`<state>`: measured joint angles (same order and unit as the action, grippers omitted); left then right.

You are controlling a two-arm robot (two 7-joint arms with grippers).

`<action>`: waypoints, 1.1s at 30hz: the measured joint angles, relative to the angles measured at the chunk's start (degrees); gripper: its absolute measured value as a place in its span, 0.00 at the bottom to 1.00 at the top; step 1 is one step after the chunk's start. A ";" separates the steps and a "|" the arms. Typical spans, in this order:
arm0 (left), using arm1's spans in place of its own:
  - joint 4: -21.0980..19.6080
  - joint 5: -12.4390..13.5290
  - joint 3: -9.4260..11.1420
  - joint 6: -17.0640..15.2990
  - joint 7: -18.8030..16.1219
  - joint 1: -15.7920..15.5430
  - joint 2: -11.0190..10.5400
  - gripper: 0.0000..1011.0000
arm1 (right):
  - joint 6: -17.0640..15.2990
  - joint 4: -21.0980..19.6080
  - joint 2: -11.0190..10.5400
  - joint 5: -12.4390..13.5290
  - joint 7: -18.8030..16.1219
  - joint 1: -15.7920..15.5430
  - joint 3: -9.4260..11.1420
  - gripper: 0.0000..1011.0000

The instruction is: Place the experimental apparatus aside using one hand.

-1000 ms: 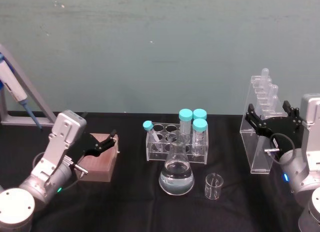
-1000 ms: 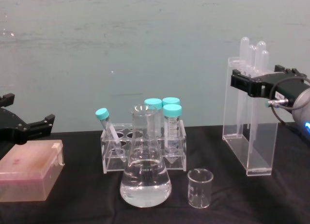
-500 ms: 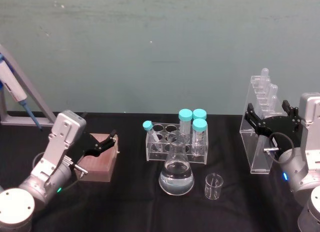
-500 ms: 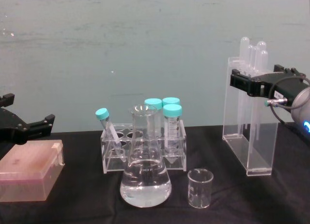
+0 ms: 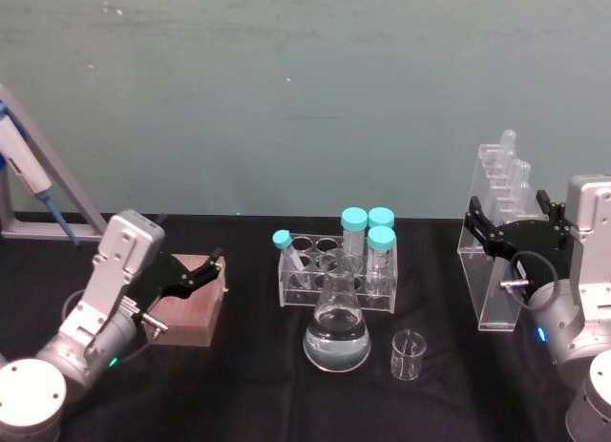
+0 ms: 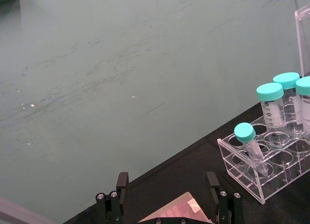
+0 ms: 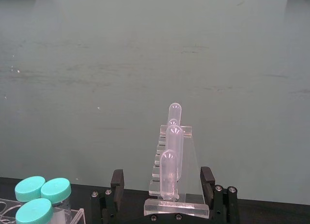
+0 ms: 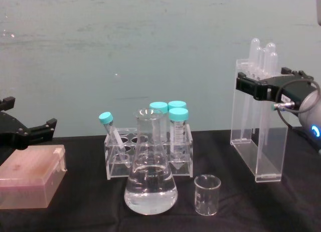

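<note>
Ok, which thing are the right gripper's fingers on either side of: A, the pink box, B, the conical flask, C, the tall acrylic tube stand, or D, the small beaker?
C: the right gripper sits open, fingers flanking the top of the tall acrylic tube stand.

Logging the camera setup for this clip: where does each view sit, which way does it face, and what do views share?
Head: high, facing down at table; left gripper above box, right gripper astride stand.
Chest: low, facing across at flask and beaker; both grippers at edges.
Left wrist: faces wall and rack; own fingers.
Right wrist: faces stand; own fingers flank it.
Shared: rack in all four.
</note>
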<state>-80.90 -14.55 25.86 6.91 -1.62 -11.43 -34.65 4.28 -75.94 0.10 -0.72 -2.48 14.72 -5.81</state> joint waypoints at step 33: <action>0.00 0.00 0.00 0.00 0.00 0.00 0.00 0.99 | 1.09 1.41 0.35 -0.94 0.27 1.02 0.01 0.99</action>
<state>-80.90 -14.55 25.86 6.91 -1.62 -11.43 -34.65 5.38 -74.52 0.45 -1.66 -2.21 15.74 -5.80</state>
